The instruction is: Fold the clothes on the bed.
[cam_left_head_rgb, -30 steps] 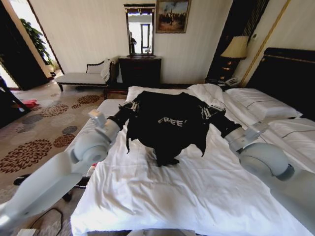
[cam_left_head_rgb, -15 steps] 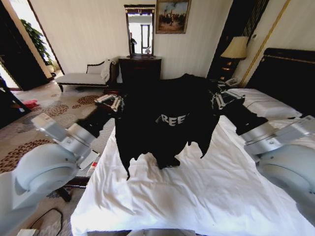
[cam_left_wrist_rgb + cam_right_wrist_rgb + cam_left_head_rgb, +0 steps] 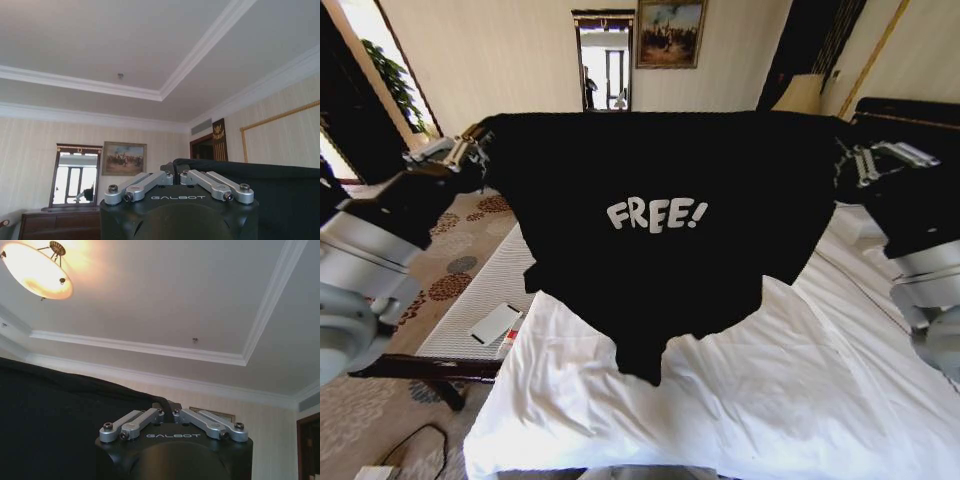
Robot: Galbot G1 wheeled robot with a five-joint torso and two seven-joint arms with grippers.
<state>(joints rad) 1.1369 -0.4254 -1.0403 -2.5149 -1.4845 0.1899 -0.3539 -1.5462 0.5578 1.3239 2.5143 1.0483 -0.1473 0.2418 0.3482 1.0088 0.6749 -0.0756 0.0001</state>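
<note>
Fingers (image 3: 172, 173) pinching T-shirt (image 3: 660, 215), above bed (image 3: 790, 390)

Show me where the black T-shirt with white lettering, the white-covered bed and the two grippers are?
black T-shirt (image 3: 660, 160), head view, chest above lettering.
white-covered bed (image 3: 770, 400), head view, bare duvet.
left gripper (image 3: 470, 150), head view, fingertips.
right gripper (image 3: 850, 160), head view, fingertips.

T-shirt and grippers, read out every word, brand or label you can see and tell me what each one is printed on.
"FREE!" in white letters on the chest of the black T-shirt, held up over the bed.
"GALBOT" on the body of the left gripper, whose fingers are pinched on the shirt's edge.
"GALBOT" on the body of the right gripper, likewise pinched on the shirt.
The white card-like item on the bench beside the bed shows no readable print.
</note>
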